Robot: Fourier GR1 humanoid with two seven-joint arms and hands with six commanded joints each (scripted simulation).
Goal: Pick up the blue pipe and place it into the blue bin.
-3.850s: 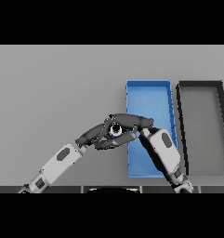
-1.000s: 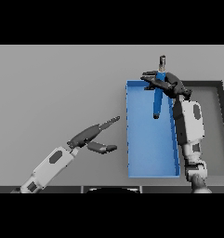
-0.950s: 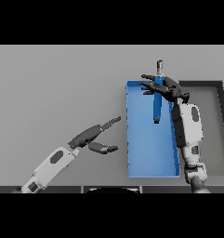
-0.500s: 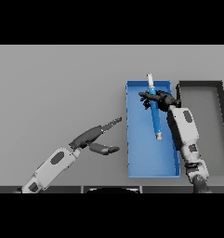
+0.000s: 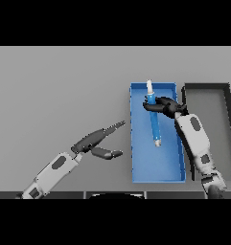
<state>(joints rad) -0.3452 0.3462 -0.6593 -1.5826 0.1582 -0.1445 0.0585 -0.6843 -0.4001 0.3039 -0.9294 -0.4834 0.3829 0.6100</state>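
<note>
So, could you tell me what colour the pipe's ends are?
White, on the blue pipe, head view.

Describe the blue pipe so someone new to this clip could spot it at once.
Start at the blue bin right of centre on the grey table, beside a dark bin. Over its far half the right hand is curled round the pipe. It is the only long thin thing there: a blue stick with pale tips, running lengthwise.

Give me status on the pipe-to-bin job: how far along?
Done: the blue pipe is picked up and over the blue bin. In hand: the right robot hand grips it near its upper end. Left: release it into the bin. The left robot hand is open, idle beside the bin.
</note>
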